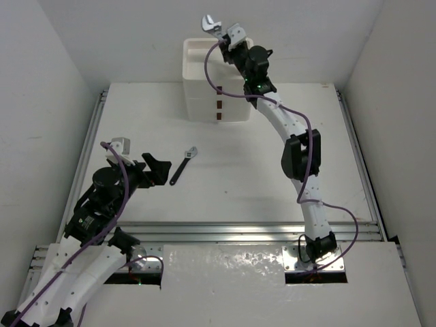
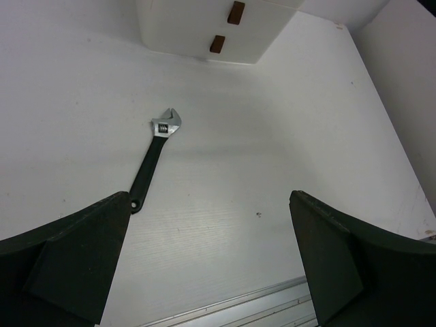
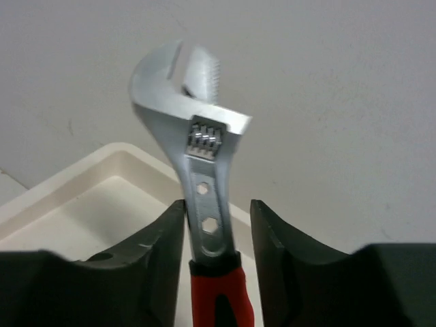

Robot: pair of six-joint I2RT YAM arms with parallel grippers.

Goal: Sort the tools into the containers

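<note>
i am observing right hand (image 3: 218, 212) grasping red wrench (image 3: 197, 139) above the tray (image 3: 75, 185); left hand (image 2: 210, 199) hovering released near black wrench (image 2: 150, 162) lying on the tabletop (image 2: 272, 136).

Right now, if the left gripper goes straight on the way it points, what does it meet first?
Probably the bare table, just right of the black-handled wrench; the depth is unclear, so it may touch the wrench.

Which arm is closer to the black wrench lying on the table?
Left. The left gripper hovers open beside the black wrench; the right gripper is raised by the tray, holding a red-handled wrench.
</note>
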